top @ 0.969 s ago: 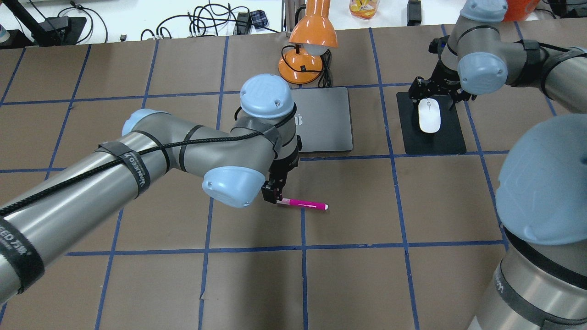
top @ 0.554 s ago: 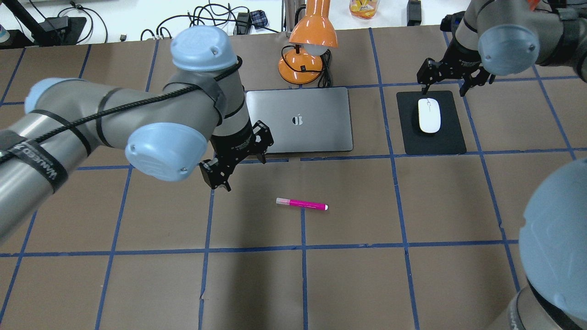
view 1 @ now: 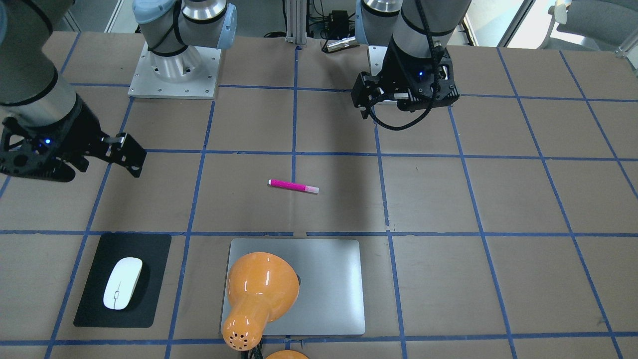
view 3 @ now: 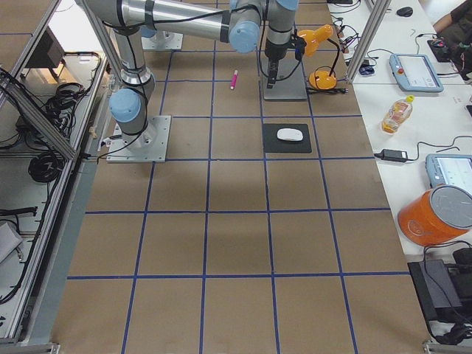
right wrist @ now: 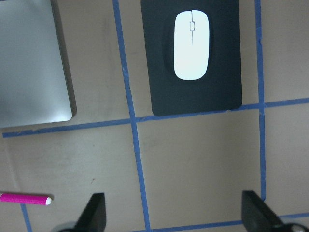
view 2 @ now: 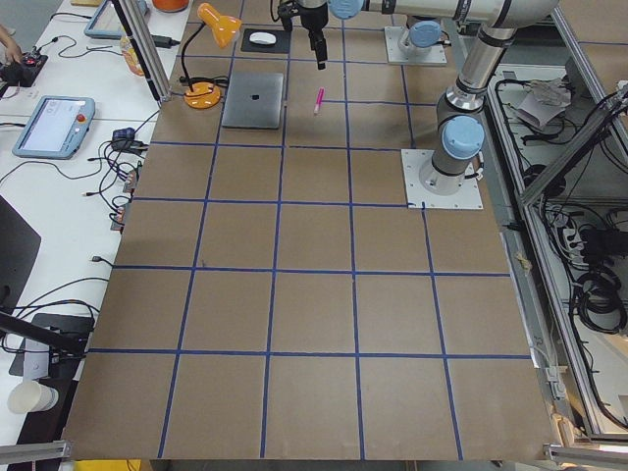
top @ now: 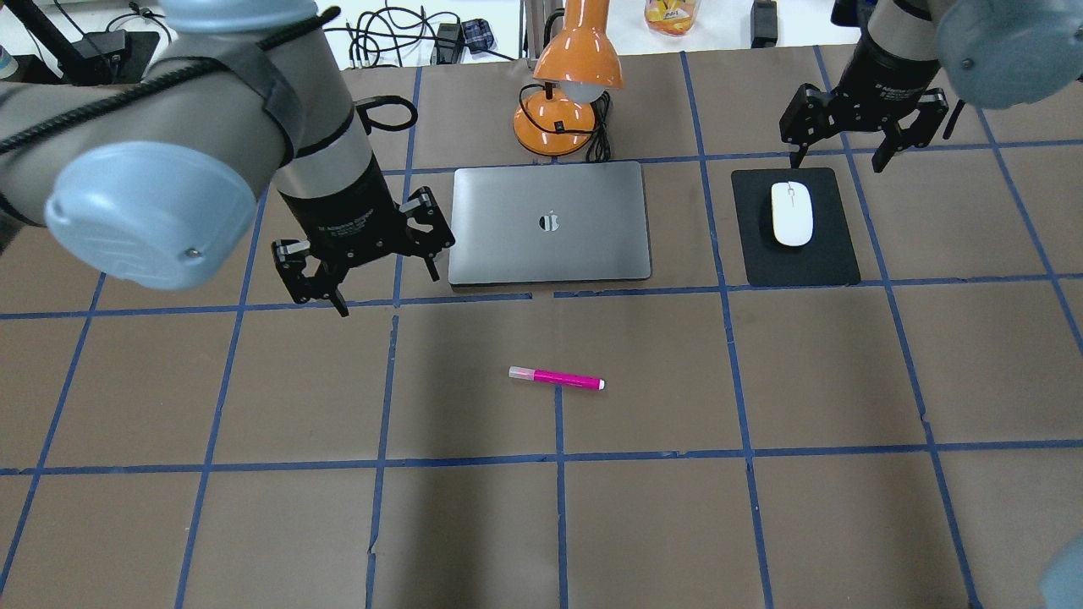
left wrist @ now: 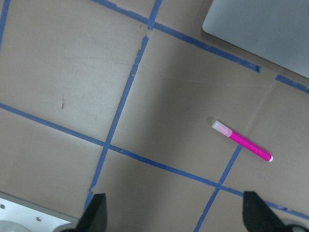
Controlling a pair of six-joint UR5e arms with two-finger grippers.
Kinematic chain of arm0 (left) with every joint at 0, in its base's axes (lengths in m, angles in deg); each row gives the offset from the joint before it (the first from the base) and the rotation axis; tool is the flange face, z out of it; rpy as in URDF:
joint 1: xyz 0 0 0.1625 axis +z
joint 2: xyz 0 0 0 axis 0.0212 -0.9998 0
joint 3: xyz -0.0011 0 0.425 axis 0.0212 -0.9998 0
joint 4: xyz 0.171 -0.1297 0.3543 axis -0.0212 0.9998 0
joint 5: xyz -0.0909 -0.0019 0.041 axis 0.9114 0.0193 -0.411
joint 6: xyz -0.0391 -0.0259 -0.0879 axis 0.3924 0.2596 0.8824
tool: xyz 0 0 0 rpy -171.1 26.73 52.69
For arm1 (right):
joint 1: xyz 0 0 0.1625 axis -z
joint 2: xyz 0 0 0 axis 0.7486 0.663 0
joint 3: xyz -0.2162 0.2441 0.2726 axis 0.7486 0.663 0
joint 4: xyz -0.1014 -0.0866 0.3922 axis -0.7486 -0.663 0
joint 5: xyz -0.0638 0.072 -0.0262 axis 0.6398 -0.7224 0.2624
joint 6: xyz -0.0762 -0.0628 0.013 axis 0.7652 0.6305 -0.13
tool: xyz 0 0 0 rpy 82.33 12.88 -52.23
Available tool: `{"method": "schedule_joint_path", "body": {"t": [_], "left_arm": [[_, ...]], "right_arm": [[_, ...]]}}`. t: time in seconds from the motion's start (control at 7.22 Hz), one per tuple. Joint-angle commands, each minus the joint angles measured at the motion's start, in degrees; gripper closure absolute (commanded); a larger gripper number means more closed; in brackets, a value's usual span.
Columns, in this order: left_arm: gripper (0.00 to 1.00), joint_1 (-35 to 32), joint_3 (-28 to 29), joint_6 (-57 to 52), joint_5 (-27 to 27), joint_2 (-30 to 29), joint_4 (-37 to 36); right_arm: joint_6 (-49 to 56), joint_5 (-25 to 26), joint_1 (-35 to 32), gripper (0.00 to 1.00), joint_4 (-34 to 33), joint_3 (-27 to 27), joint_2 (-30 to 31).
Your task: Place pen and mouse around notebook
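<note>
While both pairs of jaws are standing wide apart, holding nothing, the left gripper (top: 387,293) is hanging raised, fingers down. Below and aside, the pen (top: 557,377) is lying crosswise, cap toward those jaws, near the notebook (top: 508,245). The right gripper (top: 838,161) is hovering likewise on the robot's side of the mouse (top: 792,213), whose lined end is pointing away from the robot.

Notebook (top: 550,222): silver-grey slab, rounded corners, lay flat and closed. Pen (top: 557,377): slim magenta stick, pale cap end, lay flat before notebook's near edge, apart from it. Mouse (top: 792,213): white oval, rested on black pad (top: 804,262), right of notebook.
</note>
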Motion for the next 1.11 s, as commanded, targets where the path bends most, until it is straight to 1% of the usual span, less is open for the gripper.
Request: {"method": "schedule_joint_path", "body": {"t": [0.0,0.14,0.28,0.69,0.97], "left_arm": [[0.0,3.74,4.19,-17.89,-0.39,-0.47,0.68],[0.0,4.1,7.09,-18.04,-0.3,-2.4,1.2],[0.0,4.02,7.46,-17.95,-0.3,-2.68,1.21],[0.0,3.67,5.8,-17.68,-0.3,-1.45,0.6],[0.0,3.75,5.71,-17.69,-0.21,-1.53,0.59]], "right_arm": [[-3.73,0.39,-2.9,0.0,4.98,-1.03,4.81],[-4.09,1.52,-3.53,0.0,5.87,-1.12,5.17],[-4.1,2.31,-3.53,0.0,6.92,-1.12,5.44],[-4.1,2.41,-3.53,0.0,7.02,-1.21,6.23],[-4.01,2.23,-3.53,0.0,7.02,-1.3,6.32]]}}
